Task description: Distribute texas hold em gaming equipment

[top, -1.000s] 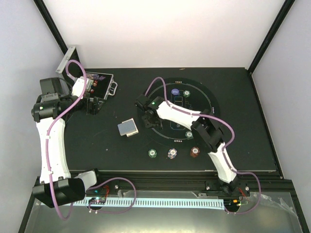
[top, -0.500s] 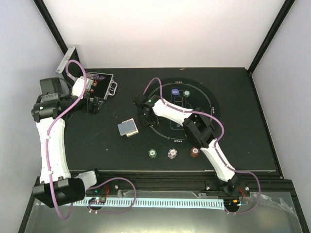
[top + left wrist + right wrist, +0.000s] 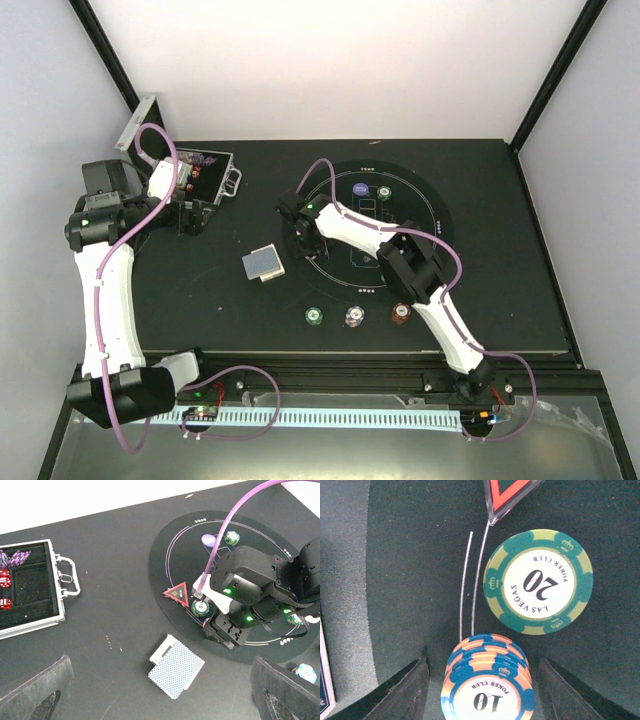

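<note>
A deck of grey-blue-backed cards (image 3: 264,263) lies on the black table left of the round mat (image 3: 437,205); it also shows in the left wrist view (image 3: 176,669). My right gripper (image 3: 305,240) is low over the mat's left edge. In its wrist view it is open (image 3: 487,692) around a stack of blue-and-orange "10" chips (image 3: 487,677), with small gaps on both sides. A green "20" chip (image 3: 538,580) lies flat just beyond, below a red triangular marker (image 3: 512,492). My left gripper (image 3: 190,215) hovers by the case, wide open and empty (image 3: 160,692).
The open silver case (image 3: 205,172) with dice and chips sits at the back left. Green (image 3: 314,316), white (image 3: 355,316) and brown-red (image 3: 401,313) chips lie along the front. On the mat lie a purple chip (image 3: 360,189) and green chips (image 3: 384,192) (image 3: 389,277).
My right arm has shifted a little to the left and its elbow has swung left. The left arm and the card deck have not moved.
</note>
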{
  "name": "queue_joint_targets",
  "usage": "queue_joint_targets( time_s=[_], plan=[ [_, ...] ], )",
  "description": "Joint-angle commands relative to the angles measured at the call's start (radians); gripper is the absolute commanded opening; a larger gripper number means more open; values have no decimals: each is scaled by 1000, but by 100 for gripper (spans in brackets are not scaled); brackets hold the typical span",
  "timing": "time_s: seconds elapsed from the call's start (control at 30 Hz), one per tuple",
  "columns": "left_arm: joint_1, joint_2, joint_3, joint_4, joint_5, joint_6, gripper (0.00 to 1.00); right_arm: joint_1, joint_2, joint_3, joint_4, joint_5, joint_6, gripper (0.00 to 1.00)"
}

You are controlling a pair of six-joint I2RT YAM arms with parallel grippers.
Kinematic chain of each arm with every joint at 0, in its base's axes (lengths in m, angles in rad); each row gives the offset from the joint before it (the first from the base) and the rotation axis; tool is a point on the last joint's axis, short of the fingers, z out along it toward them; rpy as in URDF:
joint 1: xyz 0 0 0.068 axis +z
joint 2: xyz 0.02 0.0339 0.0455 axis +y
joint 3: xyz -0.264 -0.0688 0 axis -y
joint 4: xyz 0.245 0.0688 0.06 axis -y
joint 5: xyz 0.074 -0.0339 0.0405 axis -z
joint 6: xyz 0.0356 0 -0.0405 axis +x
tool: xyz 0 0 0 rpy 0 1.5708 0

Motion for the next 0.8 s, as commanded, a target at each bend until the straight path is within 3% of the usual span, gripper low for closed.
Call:
queue_joint_targets(
  time_s=[0.0, 0.17, 0.33, 0.53, 0.77],
  plan=[
    [7, -5, 11, 1, 34, -3, 99, -9, -49, 31, -40, 25, -9, 63],
    [6, -17, -10, 8, 46, 4, 99, -8, -207, -65, -35, 48, -10, 63],
    [6, -7, -3, -3, 48, 15, 99, 30, -437, -337, 30, 65, 18, 67],
    [6, -14, -9, -6, 68, 14, 99, 119, -660, -687, 88, 85, 109, 81],
    [6, -13, -18, -5, 73, 12, 99, 168, -803, -958, 165, 50, 210, 87]
  ],
)
